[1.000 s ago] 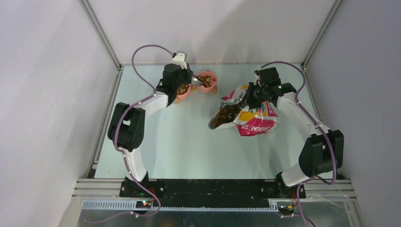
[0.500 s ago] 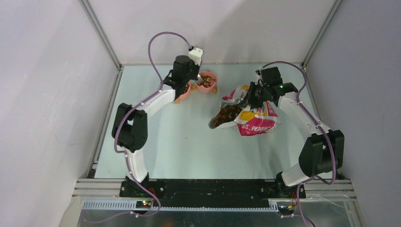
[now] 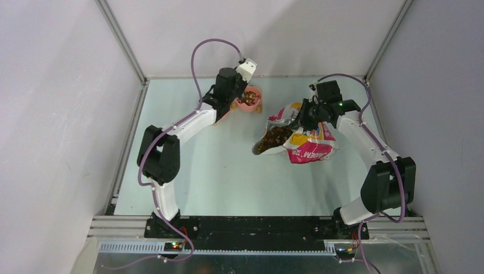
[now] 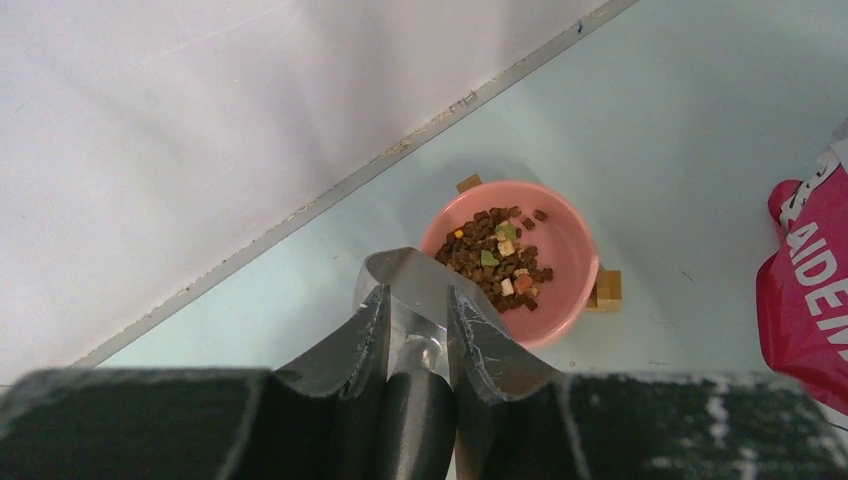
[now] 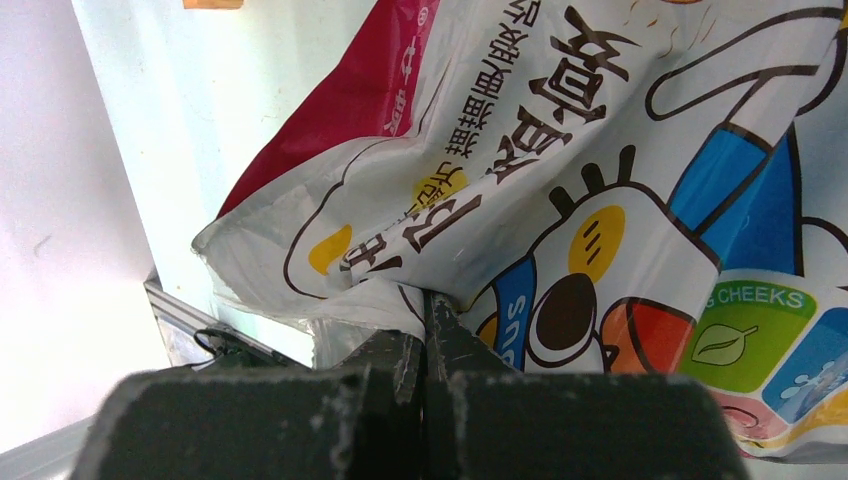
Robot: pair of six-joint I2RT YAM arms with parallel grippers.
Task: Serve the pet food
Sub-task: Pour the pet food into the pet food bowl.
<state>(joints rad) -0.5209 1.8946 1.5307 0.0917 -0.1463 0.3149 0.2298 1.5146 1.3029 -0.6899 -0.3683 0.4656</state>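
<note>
Pet food (image 4: 495,255) lies as a small brown heap with a few pale and green bits in a pink bowl (image 4: 565,235) by the back wall. More pet food (image 3: 273,137) fills the open mouth of the printed bag (image 3: 308,145), which lies on its side. My left gripper (image 4: 417,295) is shut on the handle of a grey metal scoop (image 4: 400,268). The scoop's front edge reaches the bowl's near-left rim, and no kibble shows on its visible part. My right gripper (image 5: 425,310) is shut on a fold of the bag (image 5: 600,150), at the bag's upper edge (image 3: 302,117).
The pink bowl (image 3: 251,98) rests on small tan wooden blocks (image 4: 608,290). The back wall's metal rail (image 4: 330,190) runs just behind it. My left arm (image 3: 194,120) stretches diagonally across the table's left half. The bag's red corner (image 4: 805,290) is to the bowl's right.
My left wrist has turned and moved slightly right with the scoop, and now hides most of the left bowl. The right arm and bag have not moved.
</note>
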